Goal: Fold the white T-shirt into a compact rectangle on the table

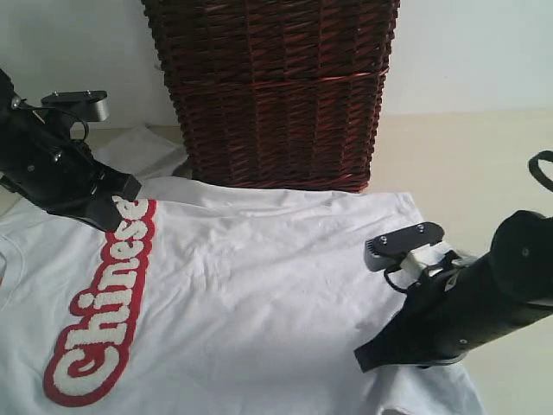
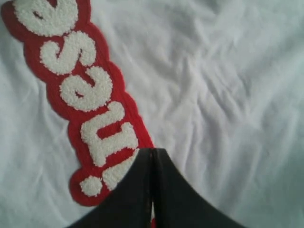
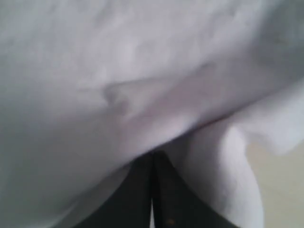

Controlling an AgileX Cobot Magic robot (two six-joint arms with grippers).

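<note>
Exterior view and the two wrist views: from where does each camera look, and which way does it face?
Exterior: off the arms, facing across the shirt on the table toward the basket; both arms, left pincer and right pincer, show.
Left wrist: on the left arm, looking down the shut pincer at the red lettering.
Right wrist: on the right arm, looking down the shut pincer at plain cloth, blurred, by the shirt's edge.
Shared: exterior and left wrist both show the lettering.

Left end effector [image 2: 152,153], right [image 3: 153,155] (both closed)
</note>
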